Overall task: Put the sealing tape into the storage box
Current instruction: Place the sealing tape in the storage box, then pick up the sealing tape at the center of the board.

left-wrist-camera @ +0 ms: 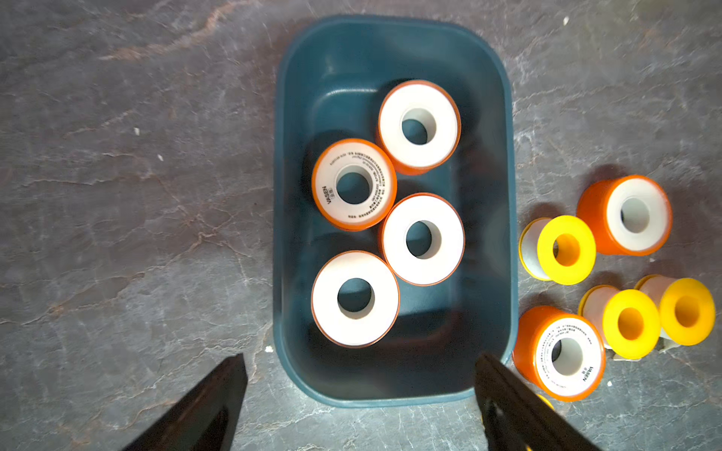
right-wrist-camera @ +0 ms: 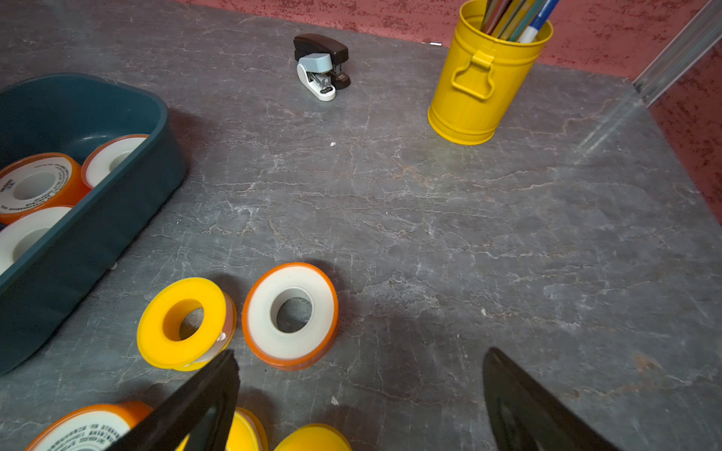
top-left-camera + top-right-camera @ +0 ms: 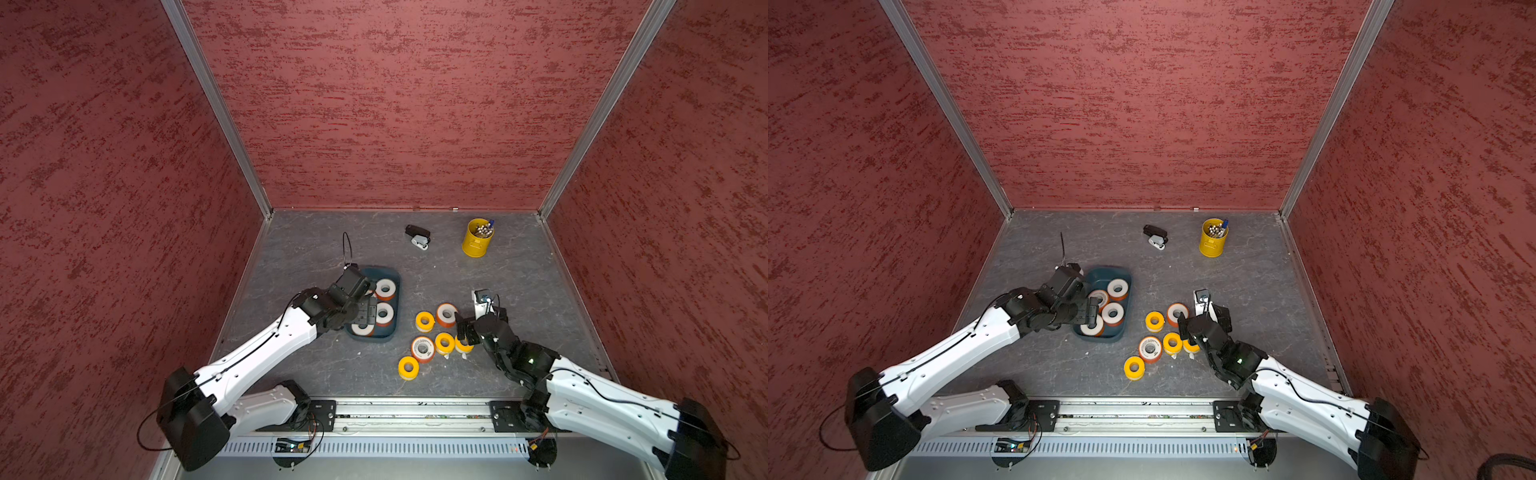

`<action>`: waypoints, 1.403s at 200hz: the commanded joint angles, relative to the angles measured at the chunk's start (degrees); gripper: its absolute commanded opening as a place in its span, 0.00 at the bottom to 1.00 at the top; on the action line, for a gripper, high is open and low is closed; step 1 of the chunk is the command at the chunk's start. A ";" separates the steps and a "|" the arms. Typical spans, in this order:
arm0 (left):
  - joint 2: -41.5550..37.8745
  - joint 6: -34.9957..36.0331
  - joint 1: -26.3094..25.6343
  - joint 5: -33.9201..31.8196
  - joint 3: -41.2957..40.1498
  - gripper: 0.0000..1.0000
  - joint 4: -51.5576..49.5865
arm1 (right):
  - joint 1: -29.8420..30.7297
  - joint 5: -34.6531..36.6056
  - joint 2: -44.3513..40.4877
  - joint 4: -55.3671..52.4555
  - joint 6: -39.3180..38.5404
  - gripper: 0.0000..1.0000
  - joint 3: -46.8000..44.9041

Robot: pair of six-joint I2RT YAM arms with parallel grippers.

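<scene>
Teal round-cornered plastic storage box (image 1: 394, 402) holds four orange-rimmed, white-faced ring-shaped tape rolls (image 1: 390, 129). Left gripper (image 1: 361, 359) and right gripper (image 2: 361, 353): black jaws spread wide, nothing held.

Left arm (image 3: 266, 349) and right arm (image 3: 602, 399): white shells on long links, black joints, bulky black elbow housings. Thin black cable (image 3: 241, 357) along each shell, small dark screws. Green light (image 3: 531, 360) on right forearm. Left claw (image 1: 359, 363), right claw (image 2: 363, 353): flat black tapering fingers (image 1: 211, 402). Black mount plates (image 3: 322, 410) on silver rail (image 3: 415, 409).
</scene>
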 commanded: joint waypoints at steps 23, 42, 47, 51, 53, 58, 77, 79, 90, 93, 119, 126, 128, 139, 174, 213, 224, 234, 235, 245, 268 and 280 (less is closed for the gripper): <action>-7.21 -1.06 -1.81 -4.08 0.63 0.94 -5.31 | -0.48 -3.95 5.82 0.79 -1.64 0.98 5.67; -9.53 -0.38 -2.75 -5.11 2.46 0.95 -8.38 | -0.52 -4.77 9.13 1.63 -2.78 0.98 8.09; -10.05 -0.26 -2.89 -5.53 3.19 0.95 -9.42 | -0.60 -4.95 10.10 1.74 -3.13 0.98 8.98; -10.46 -0.09 -2.93 -5.95 3.56 0.95 -10.20 | -0.61 -5.09 10.94 1.87 -3.43 0.98 9.50; -10.62 0.00 -2.97 -6.08 3.83 0.95 -10.48 | -0.65 -5.22 11.32 1.91 -3.61 0.98 9.84; -11.30 0.21 -2.89 -6.67 4.28 0.95 -11.31 | -0.76 -5.42 12.36 2.00 -3.92 0.98 10.64; -13.66 1.51 -2.95 -8.81 5.51 0.95 -13.73 | -1.11 -6.68 16.30 2.70 -5.00 0.98 13.14; -13.88 1.64 -2.92 -9.08 5.68 0.95 -14.04 | -1.17 -6.81 16.73 2.71 -5.08 0.98 13.59; -15.15 1.94 -3.08 -10.83 6.15 0.96 -14.93 | -1.28 -7.63 19.05 2.65 -5.44 0.98 15.30; -15.63 2.39 -3.12 -11.03 6.16 0.96 -14.87 | -1.35 -7.89 19.66 2.63 -5.56 0.99 15.80; -19.88 5.39 -3.07 -11.53 4.66 0.96 -12.14 | -2.11 -10.69 25.32 2.69 -6.94 0.98 20.09; -21.23 5.56 -2.89 -11.64 3.77 0.97 -11.44 | -2.29 -10.88 26.83 2.25 -6.86 0.98 21.34; -21.55 5.61 -2.89 -11.57 3.48 0.98 -11.12 | -2.39 -10.93 27.25 2.20 -6.84 0.99 21.73; -23.04 6.08 -2.41 -10.07 2.24 1.00 -9.79 | -2.91 -11.44 29.44 1.75 -6.71 0.98 23.50; -23.64 6.32 -1.30 -8.61 1.91 1.00 -9.33 | -5.36 -16.25 36.25 -1.38 -4.72 0.98 28.94; -24.74 6.36 1.15 -7.87 1.49 1.00 -8.94 | -7.92 -18.23 40.91 -4.76 -3.93 0.98 32.02; -24.83 6.30 2.13 -7.58 1.39 1.00 -8.82 | -9.28 -18.96 41.12 -5.01 -3.24 0.98 31.74; -24.70 6.52 2.96 -6.99 1.28 1.00 -8.68 | -10.47 -20.06 41.54 -5.27 -2.91 0.98 31.51; -24.69 6.53 3.00 -7.00 1.30 1.00 -8.60 | -10.59 -20.18 41.56 -5.32 -2.86 0.98 31.49; -24.55 6.75 4.02 -5.97 1.18 1.00 -8.27 | -11.60 -20.88 41.87 -5.78 -2.50 0.98 31.25; -23.76 7.16 6.04 -4.13 1.11 1.00 -7.81 | -13.44 -22.55 42.93 -7.42 -1.15 0.95 31.05; -23.24 7.16 6.86 -3.85 1.06 1.00 -7.86 | -14.19 -24.34 43.46 -7.59 -0.65 0.94 30.72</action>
